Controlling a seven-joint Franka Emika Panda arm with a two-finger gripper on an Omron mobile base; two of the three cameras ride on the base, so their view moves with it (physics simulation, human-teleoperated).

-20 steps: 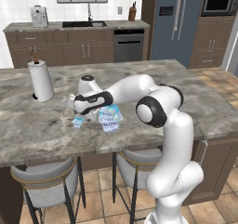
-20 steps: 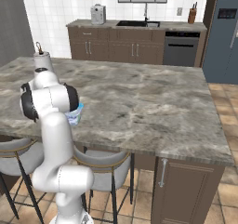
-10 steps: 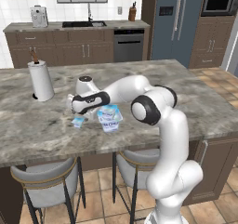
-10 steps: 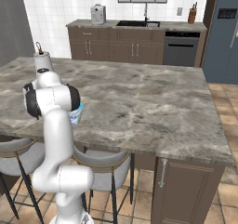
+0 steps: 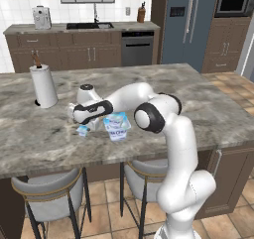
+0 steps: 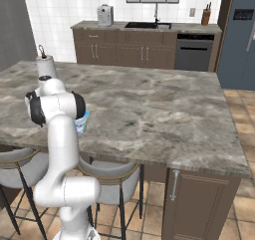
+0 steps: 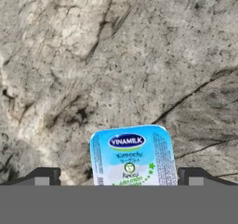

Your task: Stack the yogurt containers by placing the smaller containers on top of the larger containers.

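A smaller container (image 7: 132,155), a tiny white cup with a light-blue Vinamilk lid, stands on the marble counter directly below my open gripper (image 7: 118,177), between the two fingertips (image 7: 44,176) and apart from both. In the left base view my gripper (image 5: 84,121) hangs just above that small cup (image 5: 83,130), near the counter's front edge. The larger container (image 5: 117,125), a wider white tub with a light-blue lid, stands just right of the hand. In the right base view my arm hides all but a blue edge of the tub (image 6: 83,122).
A paper towel roll (image 5: 43,86) on its holder stands at the counter's left, behind the hand, also seen in the right base view as a paper towel roll (image 6: 46,67). Two stools (image 5: 47,198) sit under the counter's front edge (image 5: 59,166).
The hand has sunk slightly toward the counter, and the arm's elbow has swung a little to the left. The jaws have stayed open and the containers have not moved.
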